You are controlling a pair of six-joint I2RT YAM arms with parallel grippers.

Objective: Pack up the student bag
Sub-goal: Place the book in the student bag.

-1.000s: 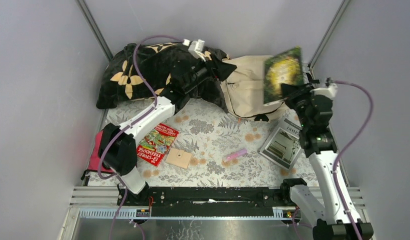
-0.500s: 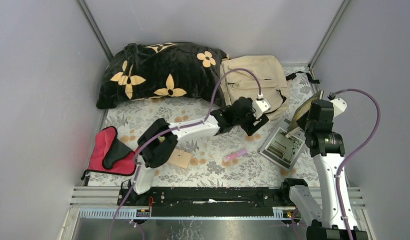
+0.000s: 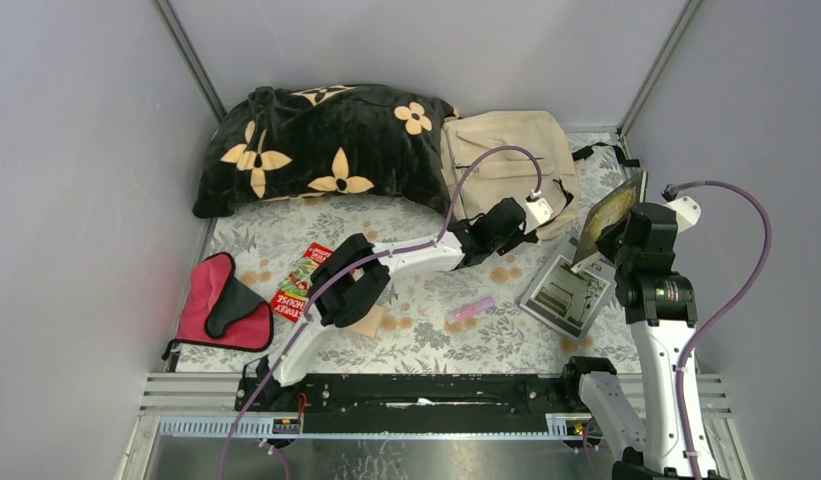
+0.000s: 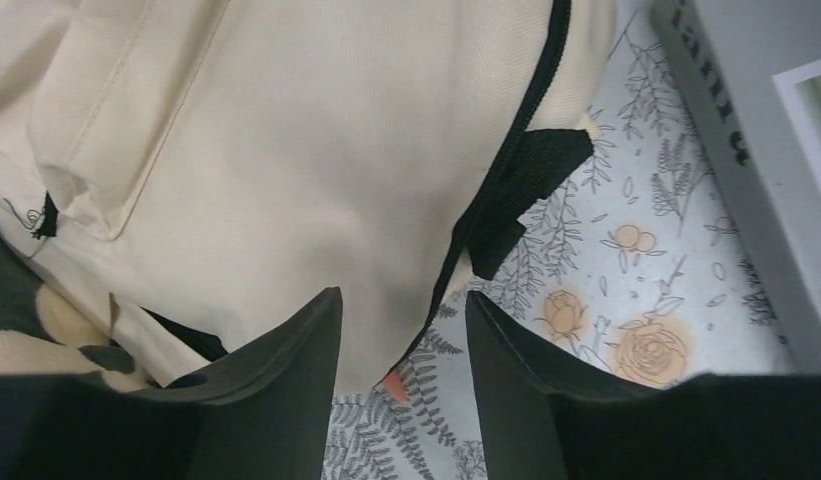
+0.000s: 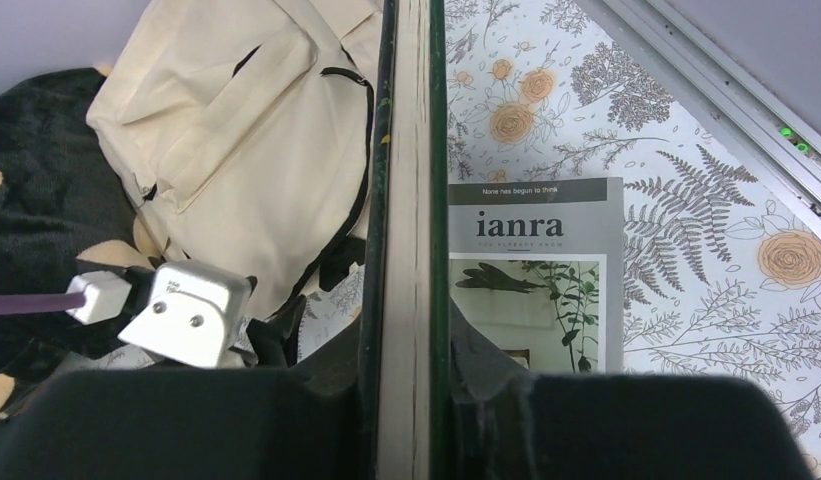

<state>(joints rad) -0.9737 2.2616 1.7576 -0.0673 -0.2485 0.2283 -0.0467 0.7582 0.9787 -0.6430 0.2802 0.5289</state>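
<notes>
Beige fabric, student bag (image 3: 506,160): laid flat at the far side of the table (image 3: 426,265), touching the black flowered pillow (image 3: 316,150) on its left. Its zipped lower edge is turned towards the arms. Whether the zipper is open cannot be told.
Left gripper (image 4: 401,300): jaws are parted and nothing is pinched. It is poised just over the bag's near edge, with the dark zipper line (image 4: 506,150) and a black strap tab (image 4: 526,180) just beyond the fingertips.
Right gripper (image 5: 406,345): clenched on a green book (image 5: 406,150), which is held upright and edge-on to the right of the bag, above the grey book (image 5: 536,270) lying on the table.
Step in hand: judged to be the opening of the bag, with the first book held ready for insertion.
Next move: a grip on the zipper edge or the fabric beside it is called for, so that the mouth can be lifted and the green book guided in.
Items left over: the grey book and a red book (image 3: 304,283) are seen unpacked on the table.
</notes>
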